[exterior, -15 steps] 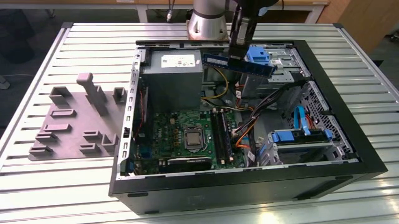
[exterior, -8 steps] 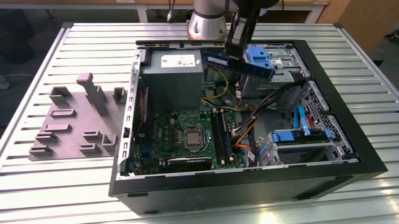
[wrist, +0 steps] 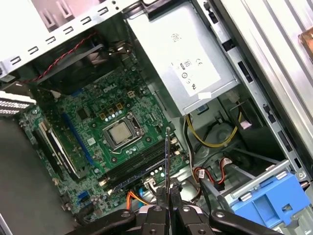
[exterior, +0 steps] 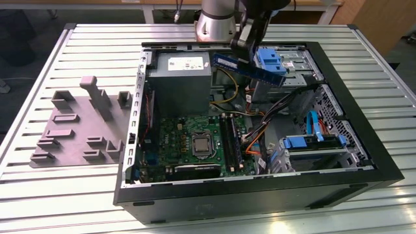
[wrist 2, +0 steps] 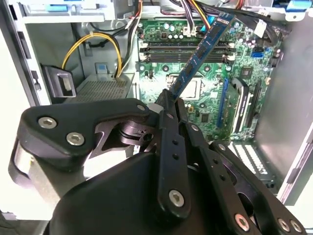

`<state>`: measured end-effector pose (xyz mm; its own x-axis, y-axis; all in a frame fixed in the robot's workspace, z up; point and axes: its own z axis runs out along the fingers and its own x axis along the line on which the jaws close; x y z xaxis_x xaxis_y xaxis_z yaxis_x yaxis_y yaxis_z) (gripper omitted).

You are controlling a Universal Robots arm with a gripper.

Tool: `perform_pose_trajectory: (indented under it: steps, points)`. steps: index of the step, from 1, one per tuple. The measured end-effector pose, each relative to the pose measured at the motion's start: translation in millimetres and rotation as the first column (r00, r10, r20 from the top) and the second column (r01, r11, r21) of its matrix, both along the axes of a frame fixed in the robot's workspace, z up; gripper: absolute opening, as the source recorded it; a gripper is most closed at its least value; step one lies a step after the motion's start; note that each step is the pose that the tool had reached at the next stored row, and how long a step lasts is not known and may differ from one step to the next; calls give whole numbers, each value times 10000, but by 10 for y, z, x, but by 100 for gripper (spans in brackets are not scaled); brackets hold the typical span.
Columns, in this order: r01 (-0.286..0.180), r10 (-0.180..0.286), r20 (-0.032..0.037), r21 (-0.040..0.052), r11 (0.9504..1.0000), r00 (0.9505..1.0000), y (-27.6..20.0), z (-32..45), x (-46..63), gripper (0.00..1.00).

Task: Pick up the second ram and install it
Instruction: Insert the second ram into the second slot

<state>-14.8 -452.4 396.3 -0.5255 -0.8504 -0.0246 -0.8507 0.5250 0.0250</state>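
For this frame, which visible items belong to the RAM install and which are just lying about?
In the job: second ram, clamped in the gripper over the open computer case; motherboard memory slots.
Just lying about: grey moulded tray; power supply; blue drive caddy.

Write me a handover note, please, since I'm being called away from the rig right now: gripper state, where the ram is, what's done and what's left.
Gripper: fingers shut near the middle of the second ram.
Ram: held in the air at a tilt over the open computer case. In the exterior view it is near the power supply, clear of the motherboard.
Done: the pick-up.
Left: the install. The stick is not yet in the memory slots.
Also: the grey tray sits beside the case, on the exterior view's left.
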Motion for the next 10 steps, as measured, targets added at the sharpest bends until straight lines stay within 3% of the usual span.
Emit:
perform_pose_trajectory:
  steps: [10]
  points:
    - [1058,-1058,0,0,9944,9944,0,-12,-1,14]
